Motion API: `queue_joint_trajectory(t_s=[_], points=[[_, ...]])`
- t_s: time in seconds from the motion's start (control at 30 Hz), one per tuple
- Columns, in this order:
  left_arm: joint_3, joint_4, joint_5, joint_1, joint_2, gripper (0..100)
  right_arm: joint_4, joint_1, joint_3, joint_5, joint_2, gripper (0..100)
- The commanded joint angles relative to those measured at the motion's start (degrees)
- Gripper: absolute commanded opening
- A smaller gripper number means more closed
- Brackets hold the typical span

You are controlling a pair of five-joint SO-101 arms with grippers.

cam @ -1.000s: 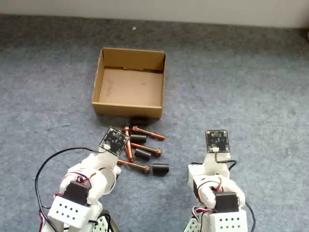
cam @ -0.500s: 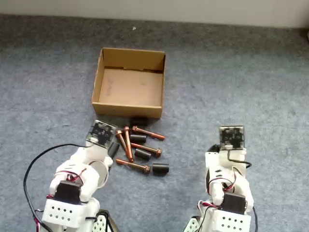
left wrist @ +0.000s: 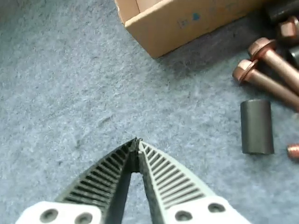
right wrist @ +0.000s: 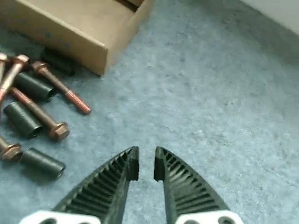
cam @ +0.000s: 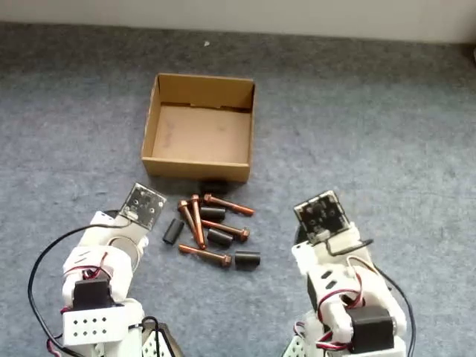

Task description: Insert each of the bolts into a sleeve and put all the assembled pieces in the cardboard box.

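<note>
Low beside the bolts (cam: 223,227): left gripper (left wrist: 137,143) closed, right gripper (right wrist: 146,164) ajar.

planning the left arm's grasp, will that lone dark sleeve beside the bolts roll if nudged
The short dark cylindrical sleeve lies on its side, so a sideways nudge could roll it, though the grey carpet probably damps that. Its smooth-looking wall might slip in the left hand. It looks rigid, likely metal.

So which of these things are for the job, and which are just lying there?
For the job: copper bolts, black sleeves, cardboard box.
Just there: grey carpet, pale wall.
</note>
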Motion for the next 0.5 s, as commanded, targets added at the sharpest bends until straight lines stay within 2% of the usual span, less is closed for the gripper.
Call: queue_joint_trajectory(t_s=[0.0,0.3,0.47], points=[[-2.0,3.6,-6.7,-0.3,-0.6,2,4.8,-7.1,-11.2,0.7,16.8,6.7],[-2.4,4.1,-6.9,-0.4,-0.6,2,8.0,-22.5,-21.8,0.6,47.3,7.0],[-2.9,4.1,-6.9,-2.9,-0.6,2,7.9,-29.2,-23.5,0.6,57.5,17.0]])
